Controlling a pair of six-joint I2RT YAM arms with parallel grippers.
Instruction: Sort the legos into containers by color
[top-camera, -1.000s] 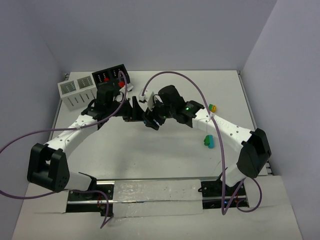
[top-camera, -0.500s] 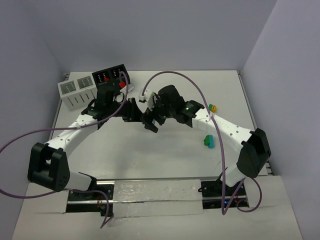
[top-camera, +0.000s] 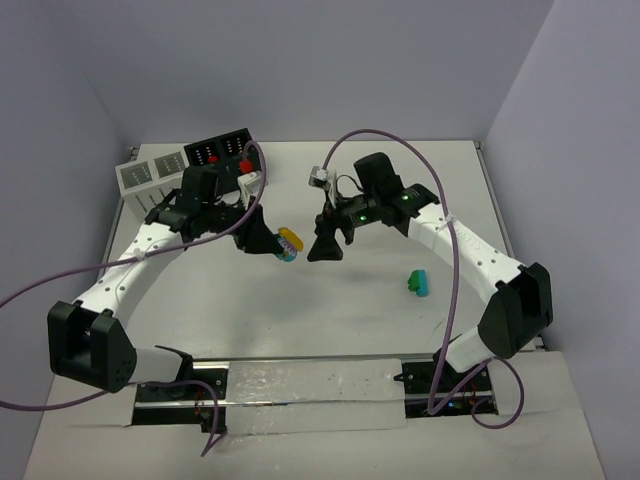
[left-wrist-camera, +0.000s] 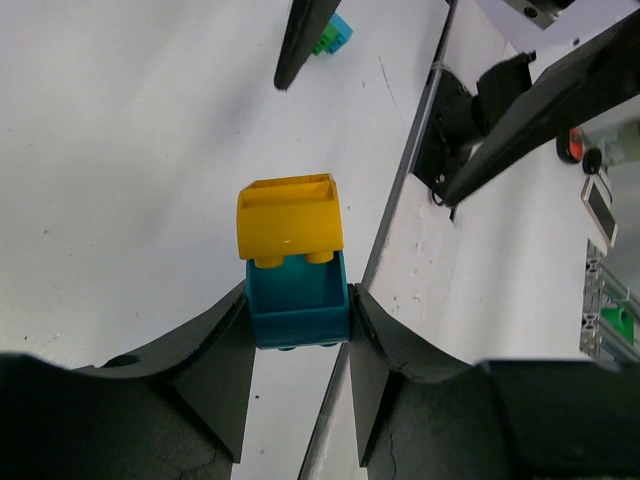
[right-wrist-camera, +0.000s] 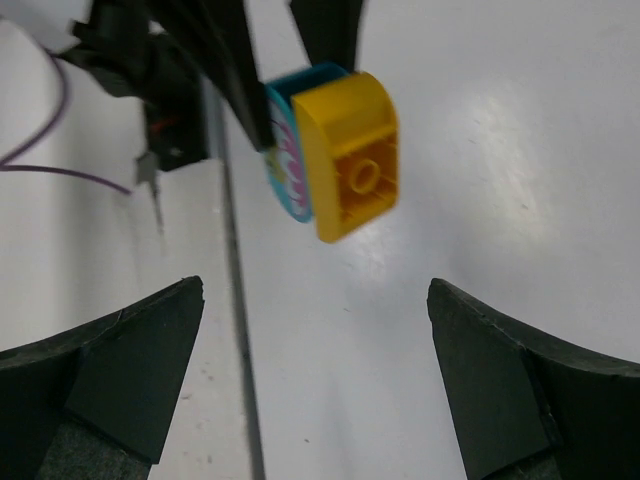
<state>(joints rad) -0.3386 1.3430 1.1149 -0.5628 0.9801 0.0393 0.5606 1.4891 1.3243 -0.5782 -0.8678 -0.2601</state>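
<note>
Red bricks (top-camera: 213, 160) sit on the black container (top-camera: 222, 150), the left pincer (left-wrist-camera: 297, 305) grips the cyan-and-yellow piece (left-wrist-camera: 290, 215) above the bench (top-camera: 330, 310), the right pincer (right-wrist-camera: 312, 295) gapes empty, and a green-teal brick (top-camera: 417, 283) lies unsorted.

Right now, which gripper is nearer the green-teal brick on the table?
Right. The right gripper is left of the green-teal brick; the left gripper, farther left, holds a yellow-teal piece.

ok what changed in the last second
The hands, meeting at mid-table, have parted: the left hand now holds the rounded teal-and-yellow plastic brick alone, and the right hand has drawn back to the right, open. The green-teal brick, black box and white box stayed put.
</note>
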